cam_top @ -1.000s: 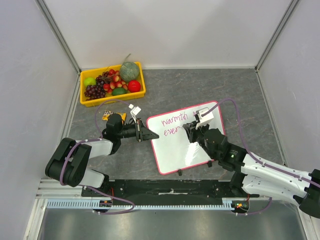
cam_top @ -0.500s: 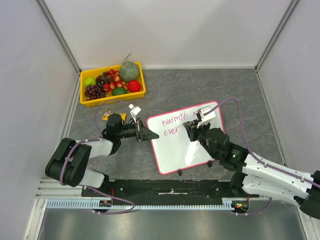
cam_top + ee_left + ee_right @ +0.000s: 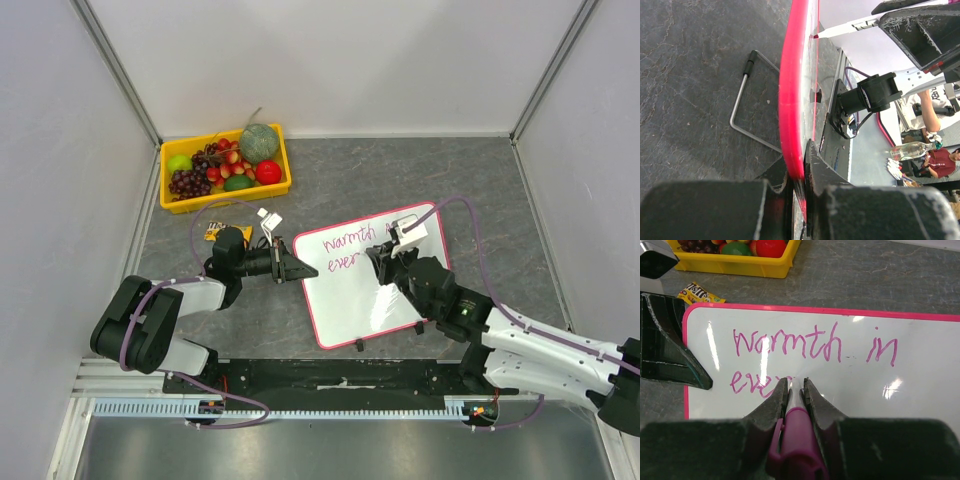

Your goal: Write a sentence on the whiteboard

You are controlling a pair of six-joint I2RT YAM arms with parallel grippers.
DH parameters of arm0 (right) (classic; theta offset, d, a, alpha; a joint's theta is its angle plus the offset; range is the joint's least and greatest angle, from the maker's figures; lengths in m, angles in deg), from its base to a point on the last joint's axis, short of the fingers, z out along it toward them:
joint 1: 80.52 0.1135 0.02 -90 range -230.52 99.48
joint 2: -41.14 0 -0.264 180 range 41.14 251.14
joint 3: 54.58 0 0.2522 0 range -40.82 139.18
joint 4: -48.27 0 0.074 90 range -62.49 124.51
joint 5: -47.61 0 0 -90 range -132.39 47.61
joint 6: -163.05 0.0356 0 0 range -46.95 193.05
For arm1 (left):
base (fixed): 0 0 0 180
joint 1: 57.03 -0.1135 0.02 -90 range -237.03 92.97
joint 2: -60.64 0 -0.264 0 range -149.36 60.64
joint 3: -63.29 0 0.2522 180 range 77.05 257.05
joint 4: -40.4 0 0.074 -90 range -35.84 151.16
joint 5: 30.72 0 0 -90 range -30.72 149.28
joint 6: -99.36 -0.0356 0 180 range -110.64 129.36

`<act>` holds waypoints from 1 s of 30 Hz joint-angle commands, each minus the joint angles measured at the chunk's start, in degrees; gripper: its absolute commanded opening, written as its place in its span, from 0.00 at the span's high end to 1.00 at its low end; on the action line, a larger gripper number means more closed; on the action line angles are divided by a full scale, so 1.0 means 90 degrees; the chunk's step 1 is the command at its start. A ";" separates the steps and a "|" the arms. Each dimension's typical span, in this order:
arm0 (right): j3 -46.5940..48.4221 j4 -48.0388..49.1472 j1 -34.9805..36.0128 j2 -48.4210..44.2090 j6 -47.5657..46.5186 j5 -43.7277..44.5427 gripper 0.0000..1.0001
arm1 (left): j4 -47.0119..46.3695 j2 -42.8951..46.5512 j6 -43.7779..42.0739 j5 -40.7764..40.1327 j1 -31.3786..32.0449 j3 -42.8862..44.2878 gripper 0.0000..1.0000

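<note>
Up and L of the board [image 3: 360, 305], well off its top-L corner, you've got the yellow tray [image 3: 222, 203] w/ fruit [image 3: 258, 143]. Nearer in, just off that same corner, a candy wrapper [image 3: 699, 292] lies on the grey table [image 3: 480, 190]. The L gripper [image 3: 801, 170] is at the board's L edge. Its jaws are squeezed onto the pink rim [image 3: 790, 100], one finger per face, so it's pinching the board. The board is propped up skewed on the table, L edge toward the L arm, R part under the R arm. On it you see the sentence [image 3: 812, 346] in thin magenta. The top line reads "warmth in". The 2nd line reads "ever". The R gripper [image 3: 795, 385] is over the board's middle at that 2nd line, jaws clamped on a magenta marker [image 3: 797, 430] w/ its tip aimed at the surface just R of "ever". You can't tell if the tip touches the board.
</note>
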 commanded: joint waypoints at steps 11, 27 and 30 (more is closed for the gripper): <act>-0.0438 -0.0437 -0.0019 -0.0415 0.0310 0.0084 1.00 | 0.0228 -0.0183 -0.1375 -0.0148 0.0094 -0.0113 0.98; 0.0030 0.0001 -0.0019 -0.0689 0.0008 0.0133 1.00 | 0.0238 -0.0174 -0.1385 -0.0139 0.0104 -0.0103 0.98; 0.0059 0.0099 -0.0019 -0.0680 -0.0089 0.0269 1.00 | 0.0247 -0.0174 -0.1385 -0.0139 0.0094 -0.0103 0.98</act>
